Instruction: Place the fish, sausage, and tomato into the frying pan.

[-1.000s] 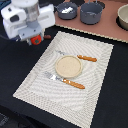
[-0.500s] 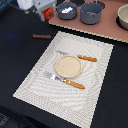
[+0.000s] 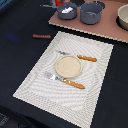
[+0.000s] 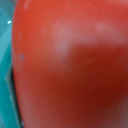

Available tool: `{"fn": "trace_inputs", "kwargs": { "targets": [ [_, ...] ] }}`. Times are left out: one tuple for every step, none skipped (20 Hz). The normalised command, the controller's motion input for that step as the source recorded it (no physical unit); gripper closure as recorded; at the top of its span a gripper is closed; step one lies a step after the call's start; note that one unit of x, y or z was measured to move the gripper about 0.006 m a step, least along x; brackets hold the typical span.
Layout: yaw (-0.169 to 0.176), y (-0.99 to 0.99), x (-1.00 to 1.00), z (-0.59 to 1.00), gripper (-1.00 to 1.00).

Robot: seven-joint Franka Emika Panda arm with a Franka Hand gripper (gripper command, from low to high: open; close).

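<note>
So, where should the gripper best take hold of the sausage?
At its middle, from straight above, jaws closing across the thin width. The sausage lies flat and straight on the dark table, apart from the placemat, so both long sides look free.

Exterior view evenly lit, moderate brightness, low resolution and soft throughout; the striped placemat (image 3: 67, 70) reads pale against the dark tabletop (image 3: 20, 55), with only faint, short shadows beside the plate (image 3: 67, 66) and cutlery. Wrist view almost wholly filled by a red surface, the tomato (image 4: 70, 65), badly out of focus. A diffuse pale glare patch sits on it, edges smeared.
</note>
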Motion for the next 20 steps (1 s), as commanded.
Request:
{"fn": "trace_inputs", "kwargs": {
  "targets": [
    [0.0,0.98,0.34,-0.03,1.0],
    [0.0,0.98,0.34,-0.03,1.0],
    [0.0,0.98,0.34,-0.03,1.0],
    [0.0,0.98,0.34,-0.04,1.0],
    [0.0,0.97,0.37,-0.01,1.0],
    [0.0,0.95,0.46,0.0,1.0],
    [0.0,0.91,0.55,0.0,1.0],
    [0.0,0.86,0.54,0.0,1.0],
    [0.0,0.74,0.47,-0.04,1.0],
    [0.0,0.69,0.43,-0.07,1.0],
    [0.0,0.64,0.37,-0.12,1.0],
    [0.0,0.56,0.32,-0.18,1.0],
    [0.0,0.55,0.31,-0.18,1.0],
    [0.0,0.45,0.23,-0.21,1.0],
    [-0.002,0.36,0.15,-0.23,1.0],
    [-0.003,0.27,0.07,-0.27,1.0],
    [0.0,0.3,0.08,-0.25,-1.0],
    [0.0,0.29,0.06,-0.27,-1.0],
    [0.0,0.33,0.05,-0.26,-1.0],
    [0.0,0.33,0.04,-0.26,-1.0]
  ]
}}
